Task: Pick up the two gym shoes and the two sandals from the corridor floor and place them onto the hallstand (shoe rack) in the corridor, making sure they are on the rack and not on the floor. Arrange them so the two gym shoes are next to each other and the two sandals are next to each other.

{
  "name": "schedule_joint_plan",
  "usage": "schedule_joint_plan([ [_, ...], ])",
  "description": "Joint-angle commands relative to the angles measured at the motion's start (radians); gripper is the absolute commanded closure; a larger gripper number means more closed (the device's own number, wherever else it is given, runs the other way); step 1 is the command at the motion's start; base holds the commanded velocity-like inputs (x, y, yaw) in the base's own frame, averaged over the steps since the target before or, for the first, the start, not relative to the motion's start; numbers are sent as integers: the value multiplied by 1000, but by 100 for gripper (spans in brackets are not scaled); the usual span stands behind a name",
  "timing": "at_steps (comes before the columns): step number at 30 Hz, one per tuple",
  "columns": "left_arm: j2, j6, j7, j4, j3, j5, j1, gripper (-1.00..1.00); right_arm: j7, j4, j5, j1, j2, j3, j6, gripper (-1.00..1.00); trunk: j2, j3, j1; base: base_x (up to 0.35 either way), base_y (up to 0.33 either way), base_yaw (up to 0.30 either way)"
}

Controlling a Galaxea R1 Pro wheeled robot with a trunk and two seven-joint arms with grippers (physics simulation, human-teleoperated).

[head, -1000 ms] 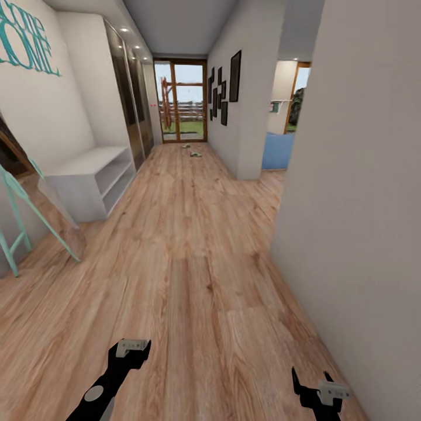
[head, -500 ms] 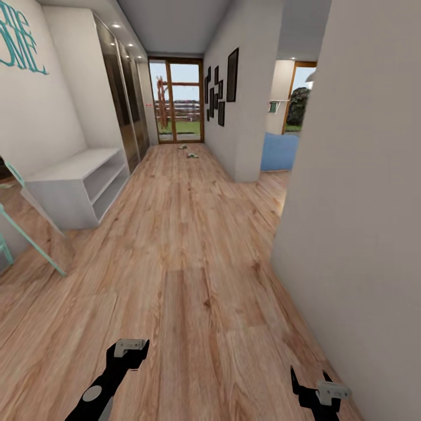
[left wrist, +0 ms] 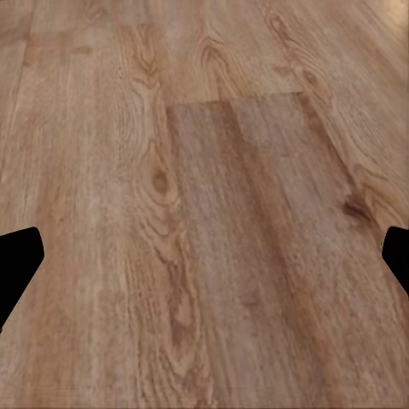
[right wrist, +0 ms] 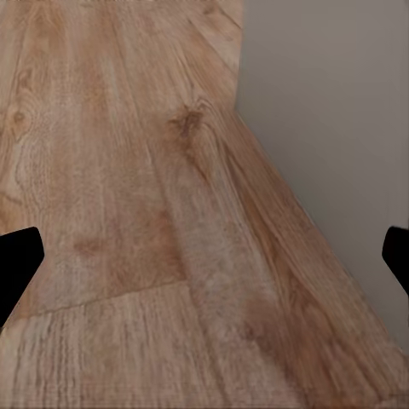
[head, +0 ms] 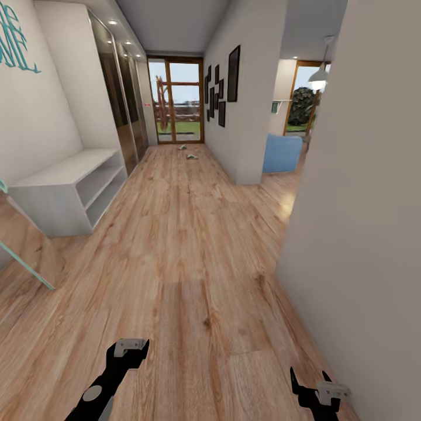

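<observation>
Your left claw hangs low over the corridor floor, near the lower left of the head view. Its black tips sit at opposite edges of the left wrist view, so the fingers are spread wide and nothing lies between them. Your right claw hangs at the lower right, close beside a plain grey wall. Its 2 prongs stand apart, and the right wrist view confirms it is released and empty, with floor planks and the wall base below it.

At the far end of the corridor, 2 small pale objects lie on the floor just in front of the glazed door. They are probably the gym shoes, but they are too small to identify with certainty.

On your left, a white bench unit with 2 open tiers stands against the wall under teal script lettering. Mirrored wardrobe doors follow it. Dark picture frames hang on the right wall, and a blue seat shows through the opening beyond.
</observation>
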Motion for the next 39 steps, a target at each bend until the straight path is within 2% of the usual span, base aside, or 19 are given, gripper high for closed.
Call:
schedule_joint_plan([
  [1, -1, -3, -8, 1, 6, -5, -1, -100, 3, 1, -10, -1, 0, 7, -3, -100, 0, -1, 0, 338, 0, 69],
  [9, -1, -3, -8, 0, 7, -5, -1, -100, 3, 1, -10, -1, -1, 6, -3, -100, 0, -1, 0, 338, 43, 193],
  [23, -1, -3, -8, -8, 6, -4, 1, -100, 3, 2, -11, -1, -2, 5, -2, -100, 0, -8, 0, 170, 29, 261],
  [39, -1, -3, -7, -10, 6, -5, 1, -100, 7, 2, -7, -1, -3, 8, -3, -100, 0, -9, 0, 329, 52, 19],
])
